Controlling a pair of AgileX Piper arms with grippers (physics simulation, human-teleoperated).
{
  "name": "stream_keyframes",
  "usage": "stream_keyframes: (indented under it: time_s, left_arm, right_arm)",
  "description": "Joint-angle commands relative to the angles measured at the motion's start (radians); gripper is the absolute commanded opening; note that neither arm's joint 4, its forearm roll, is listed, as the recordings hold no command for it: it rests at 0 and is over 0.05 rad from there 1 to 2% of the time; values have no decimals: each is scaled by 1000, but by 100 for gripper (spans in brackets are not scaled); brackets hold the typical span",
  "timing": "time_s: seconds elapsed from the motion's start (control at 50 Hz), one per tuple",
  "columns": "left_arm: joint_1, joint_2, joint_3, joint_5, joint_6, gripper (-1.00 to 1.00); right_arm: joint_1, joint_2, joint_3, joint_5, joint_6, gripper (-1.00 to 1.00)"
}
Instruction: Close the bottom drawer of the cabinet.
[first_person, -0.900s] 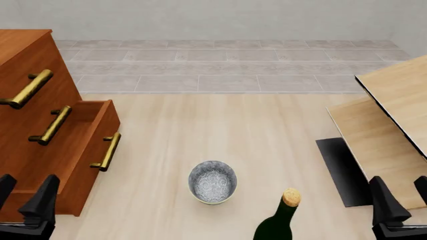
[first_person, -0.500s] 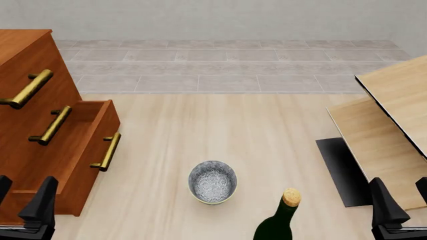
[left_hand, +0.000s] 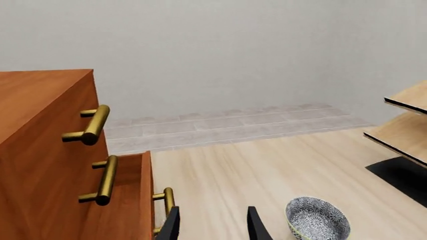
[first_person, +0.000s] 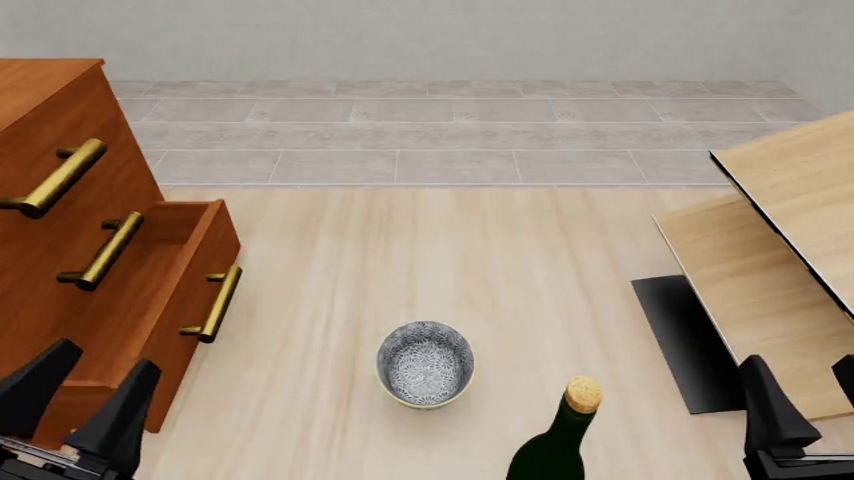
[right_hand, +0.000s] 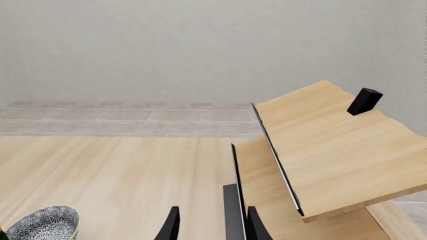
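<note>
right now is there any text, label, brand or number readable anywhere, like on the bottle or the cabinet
None: no readable text, number or sign shows in any view.
The bottle shows only dark green glass and a cork top; no label is visible.
The cabinet has plain wood fronts and brass handles, no markings.
The bowl carries a grey speckled pattern, not lettering.
The small black block on the pale wooden shelf is blank.

Each tool, left tool and right tool, is matte black with two tapered, wedge-shaped fingers.
</note>
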Motion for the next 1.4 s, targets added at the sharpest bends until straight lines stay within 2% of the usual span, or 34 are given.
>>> stream_keyframes:
  time_s: [0.02,0.18,0.36,0.46,0.48,0.52,0.64,0.82,0.84,0.98,1.0,1.08,1.4]
  left_arm:
    - [-145,112,2,-106,7,100]
    - [-189,215,2,-196,7,100]
    - [-226,441,2,-400,18,100]
    - [-244,652,2,-592,18,100]
    - [-250,867,2,-793,11,100]
    - [-261,1022,2,-932,6,100]
    - [-266,1227,2,-1093,-15,100]
    - [-261,1294,2,-1111,-28,100]
    - [-244,1327,2,-1111,-49,100]
    - [-210,1366,0,-1111,-68,100]
    - [-185,1413,-13,-1111,-86,100]
    - [-162,1447,-29,-1111,-87,100]
    - [-120,1569,-78,-1111,-120,100]
  right_arm:
    - [-5,0,-5,4,7,100]
    - [-2,0,0,2,3,100]
    - [2,0,1,5,-1,100]
    - [1,0,1,8,-5,100]
    - [2,3,1,11,-3,100]
    - [0,3,2,12,-1,100]
    - [-1,2,2,12,-1,100]
    - [-3,4,2,12,2,100]
    - [-3,6,2,11,3,100]
    - [-2,7,2,10,4,100]
    - [-2,9,2,8,4,100]
    - [-3,9,2,8,5,100]
    - [-3,12,2,3,9,100]
